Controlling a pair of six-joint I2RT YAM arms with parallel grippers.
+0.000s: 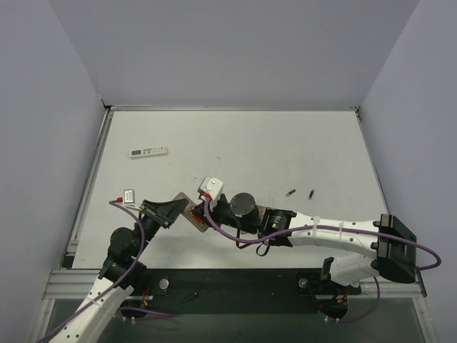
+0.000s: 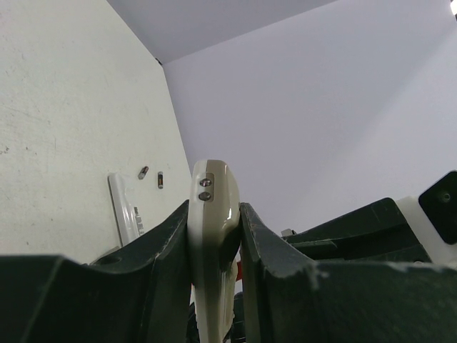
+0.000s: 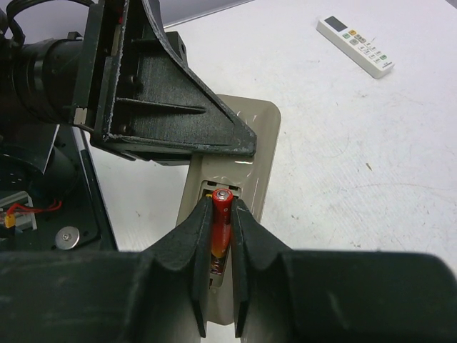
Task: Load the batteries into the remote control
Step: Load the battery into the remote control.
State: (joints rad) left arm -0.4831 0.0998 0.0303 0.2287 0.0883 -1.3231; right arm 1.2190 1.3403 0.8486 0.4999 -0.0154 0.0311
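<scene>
The remote control [image 3: 251, 136], its grey-beige back up and the battery bay open, is clamped by my left gripper [image 1: 184, 211] just left of the table's middle front. In the left wrist view the left gripper [image 2: 214, 218] is shut on the remote's edge [image 2: 211, 187]. My right gripper [image 3: 220, 209] is shut on a red-orange battery [image 3: 221, 218], held lengthwise in the mouth of the open bay [image 3: 214, 191]. In the top view the right gripper [image 1: 211, 209] meets the remote [image 1: 194, 212]. Two more batteries [image 1: 290, 192] [image 1: 311, 193] lie on the table to the right.
A longer white remote [image 1: 148, 151] lies at the far left and also shows in the right wrist view [image 3: 355, 45]. The small white piece [image 1: 128, 194] near the left table edge is my left wrist camera. A slim white piece with dark markings [image 2: 125, 207] lies beside the left fingers.
</scene>
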